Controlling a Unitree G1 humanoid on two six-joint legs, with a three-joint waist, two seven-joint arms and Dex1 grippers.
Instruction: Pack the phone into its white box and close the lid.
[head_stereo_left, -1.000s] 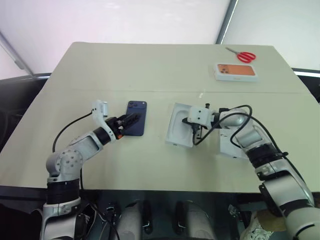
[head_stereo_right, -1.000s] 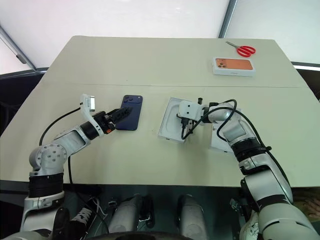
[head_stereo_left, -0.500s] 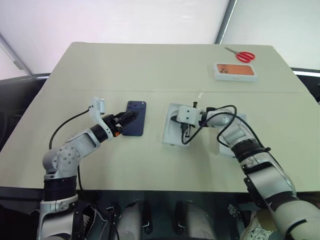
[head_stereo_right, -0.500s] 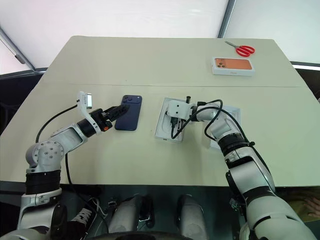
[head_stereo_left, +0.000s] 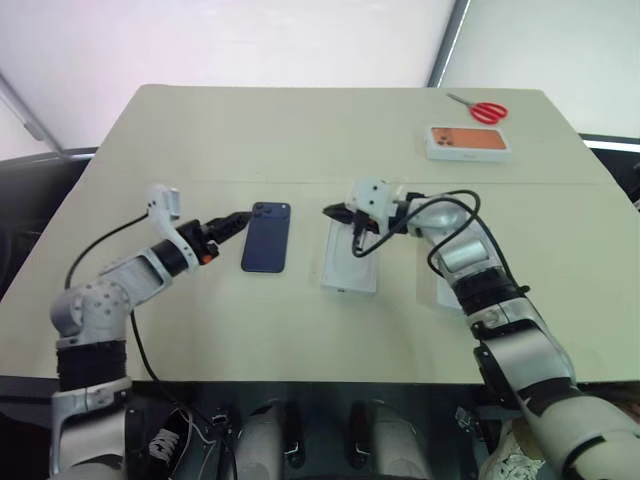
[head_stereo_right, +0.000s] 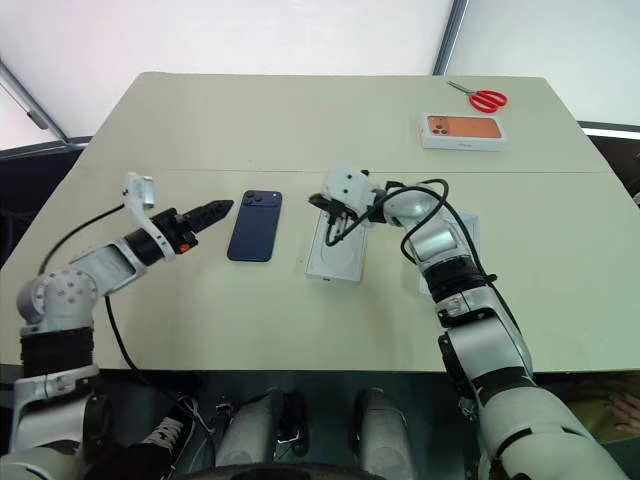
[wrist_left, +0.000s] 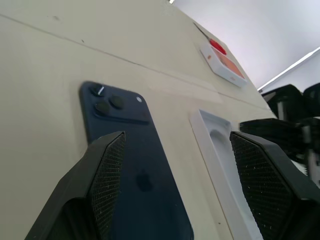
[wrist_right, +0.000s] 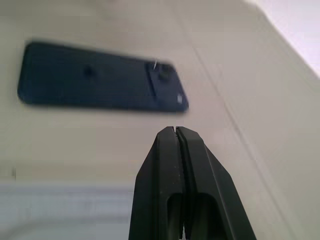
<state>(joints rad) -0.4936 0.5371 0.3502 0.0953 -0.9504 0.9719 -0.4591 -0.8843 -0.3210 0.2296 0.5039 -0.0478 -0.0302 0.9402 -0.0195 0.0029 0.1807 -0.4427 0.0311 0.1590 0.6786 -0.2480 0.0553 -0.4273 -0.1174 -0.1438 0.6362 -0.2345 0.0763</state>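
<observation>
The broad beige tabletop (head_stereo_left: 300, 130) carries everything, and the robot works near its middle. The largest item there is the white box's base with a rounded recess (head_stereo_left: 350, 265), lying flat between the two arms; a white cardboard piece (head_stereo_right: 462, 240), partly hidden behind the right forearm, lies just beside it and may be the lid, though I cannot tell. Farther back sit an orange-faced white box (head_stereo_left: 468, 142) and red-handled scissors (head_stereo_left: 484, 110), both well apart from the work. The slim dark navy-blue phone (head_stereo_left: 268, 236) lies face down on bare table just left of the base, its camera cluster at the far end, touched by neither arm. The left gripper (head_stereo_right: 212, 209) hovers just beside the phone's left edge, jaws spread wide and empty. The right gripper (head_stereo_left: 336, 211) hangs above the base's far end, pointing toward the phone, its black fingers (wrist_right: 176, 150) pressed together on nothing. The step in hand looks like approaching the phone; next, the left jaws probably need to straddle its thin edges and lift it cleanly.
</observation>
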